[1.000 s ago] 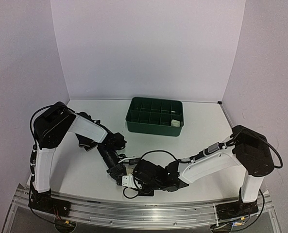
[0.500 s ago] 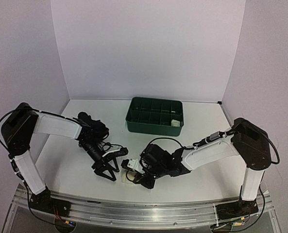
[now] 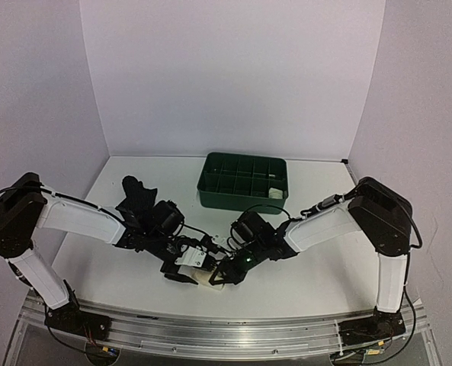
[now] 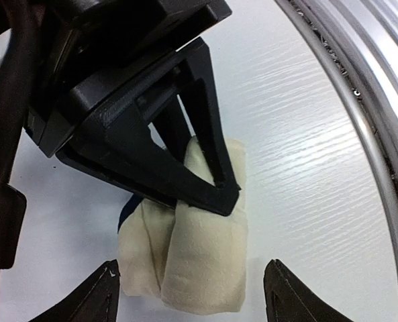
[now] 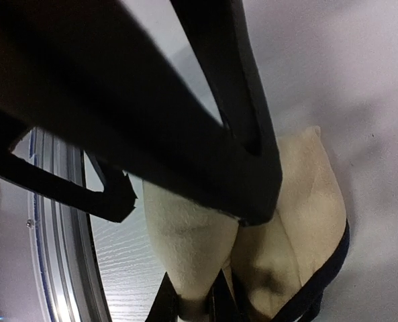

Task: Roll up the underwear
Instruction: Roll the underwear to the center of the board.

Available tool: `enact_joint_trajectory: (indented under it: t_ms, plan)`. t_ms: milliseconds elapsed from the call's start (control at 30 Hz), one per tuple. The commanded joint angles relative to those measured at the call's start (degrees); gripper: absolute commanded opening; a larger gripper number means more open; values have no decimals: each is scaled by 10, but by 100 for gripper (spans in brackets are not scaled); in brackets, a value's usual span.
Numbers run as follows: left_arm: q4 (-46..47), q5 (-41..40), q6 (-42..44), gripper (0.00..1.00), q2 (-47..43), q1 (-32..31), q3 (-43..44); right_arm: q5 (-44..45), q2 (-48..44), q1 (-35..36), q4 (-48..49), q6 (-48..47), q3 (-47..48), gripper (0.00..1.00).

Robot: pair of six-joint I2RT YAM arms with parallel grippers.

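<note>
- The cream roll with black edging [image 4: 199,268] lies on the table [image 4: 306,168], near the metal rail [image 4: 366,114].
- The right gripper [image 4: 220,191] has its jaws closed and its tip on the roll, covering the far end. It pinches the cloth.
- The left gripper [image 4: 193,292] is wide open, straddling the roll and holding nothing.
- A black garment [image 3: 136,192] and a green tray [image 3: 241,200] sit farther back.

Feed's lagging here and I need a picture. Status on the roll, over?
Left claw open, straddling the cream roll. Right claw shut, pinching it. Black garment and green tray farther back, clear of it.
</note>
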Motion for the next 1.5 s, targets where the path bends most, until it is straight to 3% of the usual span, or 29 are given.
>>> enact_joint_trajectory:
  t_ms: [0,200,367,567,667,833,900,1267,1467]
  plan:
    - [70,-46,34,71,19,-12,6,7,45,-10,-93,40,-18,0]
    - [34,-50,49,46,43,-17,10,1,43,-12,-93,36,-11,0]
    - [0,-57,40,32,72,-20,42,1,41,-14,-93,35,-5,0]
    - [-60,-59,-5,1,101,-21,81,19,18,-14,-94,29,0,2]
    - [-115,-15,-21,0,99,-20,91,52,-19,-14,-94,12,-1,12]
    - [-206,45,-83,0,128,-17,120,114,-95,-14,-93,-31,-13,50]
    - [-225,61,-107,0,142,-11,131,131,-126,-14,-93,-54,-27,72]
    - [-274,140,-159,0,178,10,145,242,-333,18,-65,-131,-184,77]
    - [-313,186,-173,0,224,32,174,406,-337,130,-53,-234,-171,75]
